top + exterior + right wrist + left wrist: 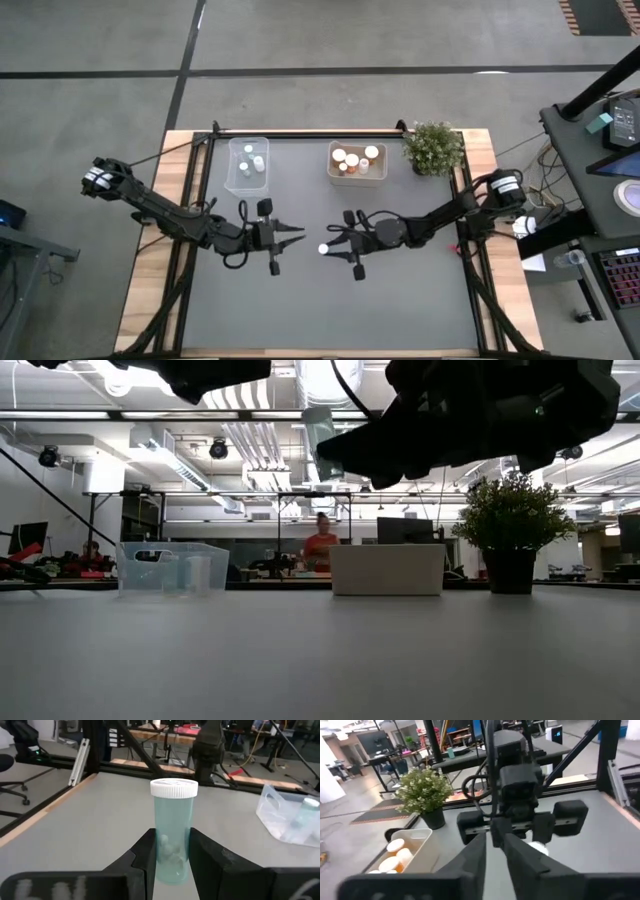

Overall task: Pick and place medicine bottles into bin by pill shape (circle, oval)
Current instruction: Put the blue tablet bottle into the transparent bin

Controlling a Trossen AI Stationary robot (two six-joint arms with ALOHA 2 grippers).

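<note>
Right claw point(170, 857) over mid-table, fingers closed on the lower body of a pale bottle point(173, 832) with a white cap. The bottle stands upright between the fingers, long axis vertical, pills resting low inside. Left claw point(296, 237) faces it from just beside, tips pointing at the bottle; its fingers look nearly together and hold nothing. Clear bin point(248, 166) with pale bottles lies beyond the left arm; white bin point(357, 176) with orange bottles lies beyond the right arm.

Two dark jointed arms with looping black cables.
</note>
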